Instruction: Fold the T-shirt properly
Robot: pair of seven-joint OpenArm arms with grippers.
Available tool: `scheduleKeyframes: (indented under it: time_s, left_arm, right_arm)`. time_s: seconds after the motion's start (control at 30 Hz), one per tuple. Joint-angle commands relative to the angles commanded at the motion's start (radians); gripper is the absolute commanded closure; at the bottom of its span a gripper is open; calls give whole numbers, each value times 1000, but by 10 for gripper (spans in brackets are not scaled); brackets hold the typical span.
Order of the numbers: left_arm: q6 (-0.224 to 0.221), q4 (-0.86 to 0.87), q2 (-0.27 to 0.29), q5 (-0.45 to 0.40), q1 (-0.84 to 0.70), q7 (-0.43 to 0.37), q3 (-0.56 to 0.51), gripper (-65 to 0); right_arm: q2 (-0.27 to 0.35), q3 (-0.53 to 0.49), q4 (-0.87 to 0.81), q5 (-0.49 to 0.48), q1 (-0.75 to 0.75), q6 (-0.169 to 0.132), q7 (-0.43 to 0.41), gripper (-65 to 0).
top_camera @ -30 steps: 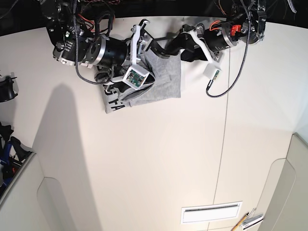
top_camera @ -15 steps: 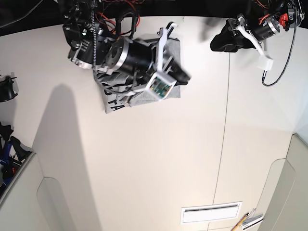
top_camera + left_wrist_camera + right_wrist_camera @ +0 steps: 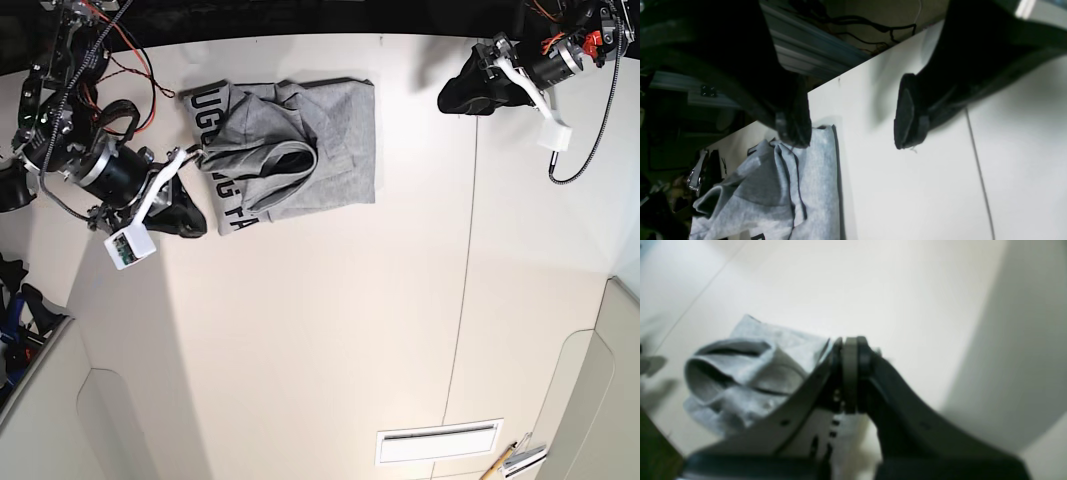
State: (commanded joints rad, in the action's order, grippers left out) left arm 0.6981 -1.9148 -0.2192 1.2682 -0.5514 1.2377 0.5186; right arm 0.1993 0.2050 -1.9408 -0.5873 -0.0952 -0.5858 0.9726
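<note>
The grey T-shirt [image 3: 320, 150] lies folded in a rumpled bundle at the table's far middle, black lettering showing along its left and top edges. My right gripper [image 3: 188, 216] is off the shirt's left edge, low over the table. In the right wrist view it [image 3: 850, 350] is shut with nothing between the pads, and the shirt [image 3: 750, 373] lies just beyond it. My left gripper [image 3: 460, 95] is at the far right, apart from the shirt. In the left wrist view it [image 3: 851, 126] is open and empty, with the shirt's edge [image 3: 820, 186] at lower left.
The table's far edge [image 3: 420, 38] runs just behind the shirt. A seam [image 3: 468, 260] crosses the table top to bottom. A slotted vent [image 3: 438, 442] and a pencil [image 3: 500, 464] sit near the front right. Dark gear [image 3: 12, 188] stands at the left edge.
My right arm has swung off the shirt to the left, leaving the bundle uncovered. My left arm pulled back to the far right a second ago and has since held still.
</note>
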Motion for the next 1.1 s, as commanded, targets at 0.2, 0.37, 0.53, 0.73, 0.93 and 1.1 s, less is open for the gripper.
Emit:
scheduleKeyframes:
  time_s: [0.2,0.37,0.53,0.73,0.93,1.1]
  left_arm:
    - [0,0,0,0,0,-3,0,-421]
    - [0,0,0,0,6,-8,0,-421]
    - [0,0,0,0,5,-7,0,-421]
    - [0,0,0,0,5,-7,0,-421]
    - [0,0,-1,0,6,-7,0,-421]
    - [0,0,-1,-1,15,-6,0,-421]
  right_arm:
    - [0,-23,96,-151,-53,-21,14,0]
    - [-3,-244,95,-183,-107,-32,24,0]
    - [-54,-468,82,-166,-113,-32,30,0]
    - [-125,-457,60,-63,-69,-24,19,0]
    - [-125,-286,-79,-68,-47,-20,32,0]
    - [-77,-85,-172,-114,-62,-20,94,0]
